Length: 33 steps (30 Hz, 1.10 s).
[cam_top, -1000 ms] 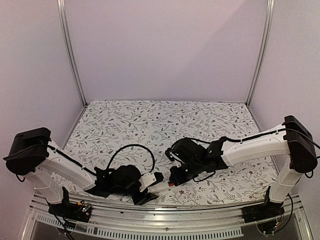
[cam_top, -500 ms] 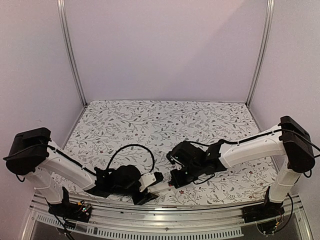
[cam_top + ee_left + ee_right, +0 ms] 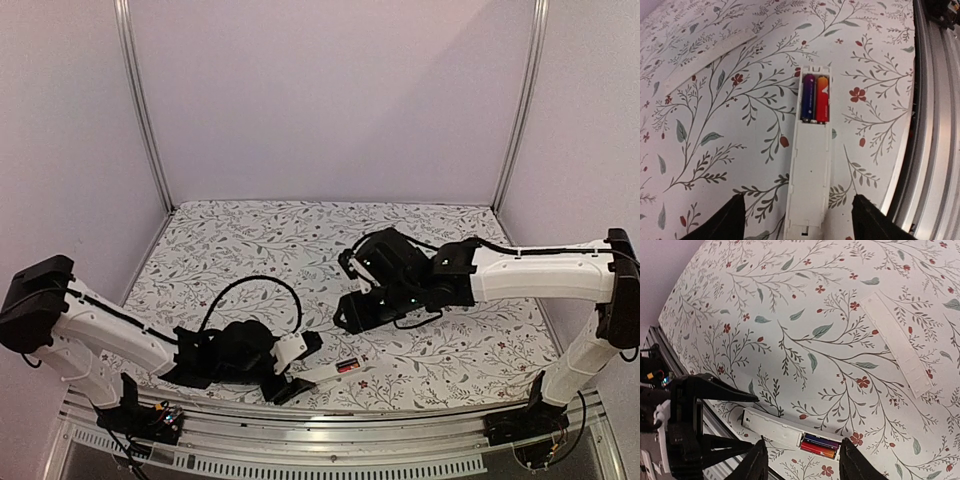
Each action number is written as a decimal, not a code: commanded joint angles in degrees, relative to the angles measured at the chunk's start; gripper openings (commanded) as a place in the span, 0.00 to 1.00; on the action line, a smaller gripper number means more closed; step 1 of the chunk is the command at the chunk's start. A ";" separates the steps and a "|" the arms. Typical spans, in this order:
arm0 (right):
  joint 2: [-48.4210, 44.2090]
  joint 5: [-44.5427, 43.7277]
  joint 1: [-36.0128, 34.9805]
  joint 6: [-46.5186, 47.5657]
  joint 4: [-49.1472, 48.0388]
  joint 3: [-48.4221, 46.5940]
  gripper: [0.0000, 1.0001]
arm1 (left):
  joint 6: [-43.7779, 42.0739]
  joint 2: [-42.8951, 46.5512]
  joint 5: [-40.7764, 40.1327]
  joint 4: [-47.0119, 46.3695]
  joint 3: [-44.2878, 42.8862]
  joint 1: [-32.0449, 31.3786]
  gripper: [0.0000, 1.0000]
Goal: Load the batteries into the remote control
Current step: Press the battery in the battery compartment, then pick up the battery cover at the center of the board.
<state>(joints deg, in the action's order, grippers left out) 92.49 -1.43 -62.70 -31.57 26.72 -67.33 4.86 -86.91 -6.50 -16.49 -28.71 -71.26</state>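
The remote control (image 3: 812,165) lies flat on the floral table near the front edge, its recessed compartment facing up. Two batteries (image 3: 815,98) lie side by side inside it, one dark purple (image 3: 808,97) and one red-orange (image 3: 822,98). My left gripper (image 3: 800,220) is open and straddles the remote's near end, with a gap on each side. My right gripper (image 3: 805,460) is open and hangs above the remote (image 3: 780,427) and the batteries (image 3: 820,444), holding nothing. From above, the remote (image 3: 330,372) lies just beyond the left gripper (image 3: 298,368), and the right gripper (image 3: 352,312) is raised behind it.
A thin white cover plate (image 3: 895,342) lies flat on the table away from the remote, also seen as the cover plate (image 3: 710,60) at the upper left. The metal front rail (image 3: 935,125) runs close beside the remote.
My right gripper has opened and lifted up and back, away from the remote. My left gripper has opened wider and released the remote, which now lies on the table with both batteries showing.
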 commanded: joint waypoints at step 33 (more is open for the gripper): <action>34.56 3.89 16.26 29.08 10.12 -31.50 0.47 | 20.16 36.24 -28.64 9.28 8.96 6.28 0.94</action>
<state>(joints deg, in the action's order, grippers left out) 123.07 2.02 -46.70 -2.94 36.42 -95.31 23.18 -49.54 -34.15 -4.89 -20.82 -66.78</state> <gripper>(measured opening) 0.547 0.943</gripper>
